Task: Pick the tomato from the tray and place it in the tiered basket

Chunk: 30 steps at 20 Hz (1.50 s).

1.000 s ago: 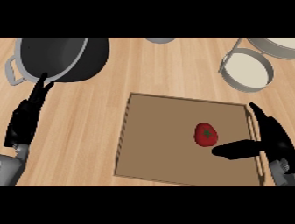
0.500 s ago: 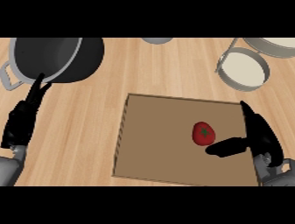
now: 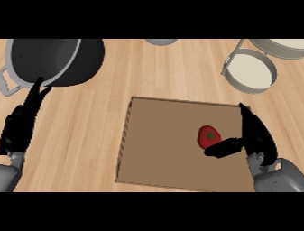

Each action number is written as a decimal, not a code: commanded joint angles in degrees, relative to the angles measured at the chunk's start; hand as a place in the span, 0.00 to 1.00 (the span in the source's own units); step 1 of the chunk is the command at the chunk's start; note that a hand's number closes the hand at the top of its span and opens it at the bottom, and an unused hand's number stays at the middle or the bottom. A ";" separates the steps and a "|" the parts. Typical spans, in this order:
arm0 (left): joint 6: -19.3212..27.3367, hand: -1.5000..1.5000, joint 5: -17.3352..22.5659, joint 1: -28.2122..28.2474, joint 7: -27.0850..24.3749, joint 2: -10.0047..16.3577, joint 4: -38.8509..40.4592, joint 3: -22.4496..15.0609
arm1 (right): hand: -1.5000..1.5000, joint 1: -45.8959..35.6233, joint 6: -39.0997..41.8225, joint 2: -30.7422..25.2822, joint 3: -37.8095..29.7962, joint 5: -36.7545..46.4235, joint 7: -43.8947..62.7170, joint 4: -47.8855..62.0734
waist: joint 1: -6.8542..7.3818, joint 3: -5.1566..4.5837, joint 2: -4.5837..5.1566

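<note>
Here, the small red tomato with a green stem mark lies on the right half of the flat brown square tray, which rests on the pale wooden desk. The right robot hand stands over the tray's right edge, just beside the tomato. Its fingers are straight and point away from the robot, and its thumb juts left under the tomato's lower right side. Whether the thumb touches the fruit cannot be told. The hand is spread and grips nothing.

The grey wire tiered basket with cream-coloured round tiers sits at the far right of the desk, well apart from the tray, with bare wood between them.

At the far left a large black pot with a grey rim stands on the desk. The left robot hand rests below it, fingers straight and slightly apart, their tips reaching the pot's near rim. A small grey round object shows at the top edge.
</note>
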 commanded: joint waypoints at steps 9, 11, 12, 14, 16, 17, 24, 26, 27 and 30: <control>-0.47 0.50 -0.88 0.18 0.21 -0.52 -0.22 1.65 | 0.00 -0.95 3.41 10.71 -2.97 7.75 13.63 4.26 | 0.03 0.05 0.12; -0.99 0.50 -1.47 0.22 -1.30 -1.26 1.08 1.25 | 0.00 0.68 2.82 12.31 -1.54 9.04 13.63 4.66 | -0.13 0.09 0.21; 0.08 0.50 -2.28 2.58 0.30 -1.98 -2.52 -0.36 | 0.00 1.50 5.56 9.89 -4.08 7.26 13.63 1.56 | -0.11 0.11 -0.01; 1.55 0.50 -3.61 0.53 0.66 -4.58 -1.36 -1.39 | 0.00 -1.97 5.64 12.04 -5.14 6.99 12.53 6.29 | 0.23 0.15 0.29; 1.59 0.50 -4.57 -0.44 -2.14 -5.35 2.85 -0.99 | 0.00 -4.32 4.77 15.60 -4.90 8.09 13.25 8.86 | 0.14 0.10 0.50; -1.20 0.50 -2.25 -3.60 1.02 -2.08 3.03 2.26 | 0.00 -1.19 5.06 14.41 -5.20 7.84 10.93 8.59 | -0.27 0.14 0.41; -0.84 0.50 -4.03 -1.43 2.96 -3.49 -0.69 1.57 | 0.00 -0.98 4.76 18.23 -7.92 8.81 7.49 11.96 | 0.03 0.18 0.32; -3.33 0.50 -2.16 1.59 0.26 -1.90 -1.65 3.26 | 1.00 -2.53 6.40 20.59 -8.21 7.89 8.25 13.55 | 0.60 0.16 0.28; -1.48 0.50 -3.88 0.24 -0.80 -3.90 1.16 2.42 | 1.00 2.15 8.52 19.69 -7.62 5.12 4.01 12.70 | -0.07 0.17 0.35; -2.01 0.50 -3.48 -0.32 1.68 -3.60 -1.00 2.73 | 1.00 -1.68 15.02 16.27 -4.69 6.85 0.80 14.74 | 0.54 0.17 0.31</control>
